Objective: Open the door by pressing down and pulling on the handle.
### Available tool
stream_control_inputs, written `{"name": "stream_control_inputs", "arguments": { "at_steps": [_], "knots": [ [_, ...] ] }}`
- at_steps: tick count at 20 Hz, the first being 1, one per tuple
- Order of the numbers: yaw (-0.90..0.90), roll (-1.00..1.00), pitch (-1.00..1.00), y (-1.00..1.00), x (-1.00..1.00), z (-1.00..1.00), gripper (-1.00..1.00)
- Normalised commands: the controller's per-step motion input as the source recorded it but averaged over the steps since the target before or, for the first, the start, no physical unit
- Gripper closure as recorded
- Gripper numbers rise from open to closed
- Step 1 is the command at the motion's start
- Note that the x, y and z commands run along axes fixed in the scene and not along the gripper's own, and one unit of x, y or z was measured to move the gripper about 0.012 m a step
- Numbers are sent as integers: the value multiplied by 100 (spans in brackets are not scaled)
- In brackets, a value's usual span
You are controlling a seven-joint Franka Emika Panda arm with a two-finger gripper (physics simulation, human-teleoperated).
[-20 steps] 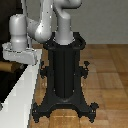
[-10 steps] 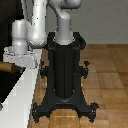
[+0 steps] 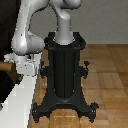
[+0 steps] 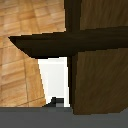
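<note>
The door is at the exterior view's left: its dark panel (image 3: 4,86) shows at the edge, with the white tabletop (image 3: 21,102) beside it. The tan handle (image 3: 5,66) juts from the panel. My grey-white gripper (image 3: 22,65) sits right at the handle's end, level with it; its fingers are not discernible. In the wrist view the handle (image 4: 75,41) crosses the picture very close up, with the white tabletop below it. A wide grey band of my gripper shows at the bottom edge, with only a small dark bit above it.
The black robot pedestal (image 3: 64,75) stands on the wooden floor (image 3: 110,80), just to the exterior view's right of the white tabletop. The white arm (image 3: 27,30) arches from the pedestal top over to the door.
The arm has lowered, bringing the gripper down from above to the level of the handle.
</note>
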Motion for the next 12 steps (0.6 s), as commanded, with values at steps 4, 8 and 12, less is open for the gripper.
{"name": "stream_control_inputs", "arguments": {
  "at_steps": [4,8,12],
  "knots": [
    [0,0,0,0,0,-75,100],
    [0,0,0,50,0,0,100],
    [0,0,0,100,0,0,100]
  ]
}}
